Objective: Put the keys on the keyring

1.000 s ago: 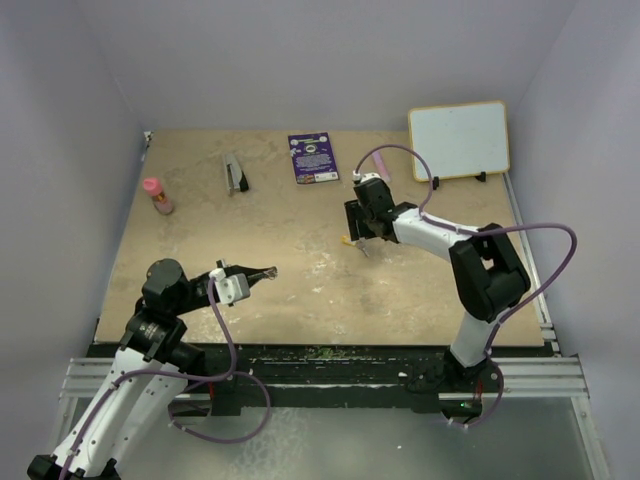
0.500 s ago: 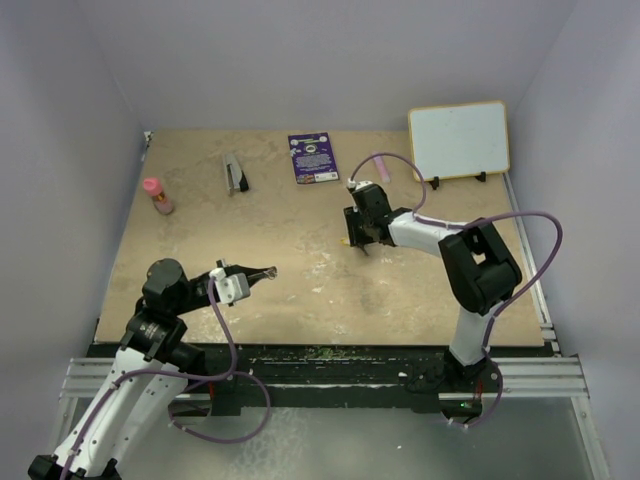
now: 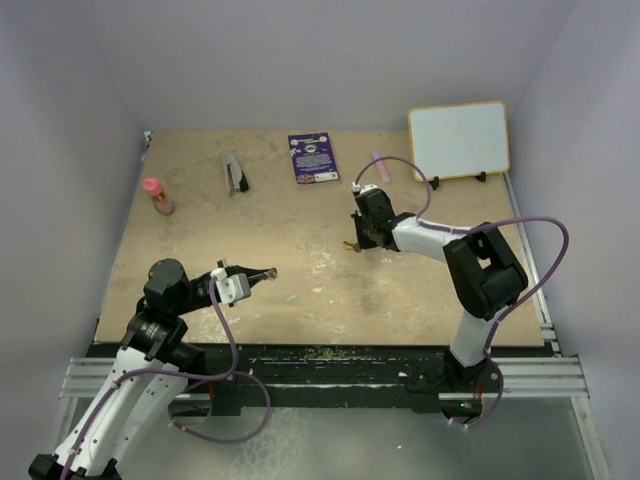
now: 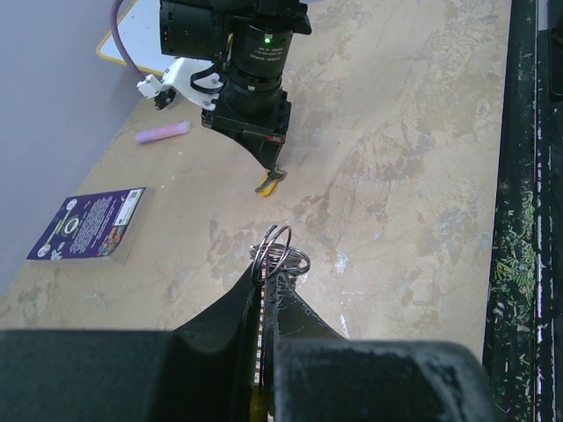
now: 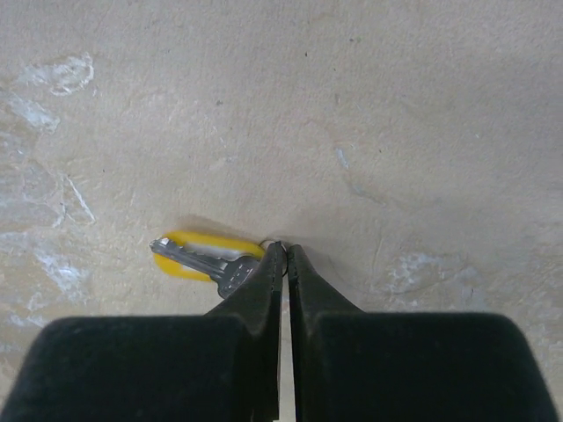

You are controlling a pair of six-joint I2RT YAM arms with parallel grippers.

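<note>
The keyring [image 4: 280, 251], a thin silvery loop, sticks out of my left gripper [image 4: 266, 274], which is shut on it and holds it above the table at the near left [image 3: 262, 274]. The keys [image 5: 198, 254], a small silver blade over a yellow-orange head, lie on the table at centre right [image 3: 350, 244]. My right gripper [image 5: 283, 251] points down at them, shut on the small end of the keys, with its tips touching the table. The left wrist view shows the right gripper [image 4: 274, 169] from the front, with the keys [image 4: 270, 182] at its tips.
Along the far edge are a pink bottle [image 3: 157, 196], a grey-and-black tool [image 3: 235, 173], a purple booklet [image 3: 313, 157], a pink marker [image 3: 379, 165] and a whiteboard [image 3: 459, 139]. Walls close in the table on three sides.
The right gripper has gone from wide open to shut on the keys, shifting slightly over them. The left arm and the keyring have not moved.
</note>
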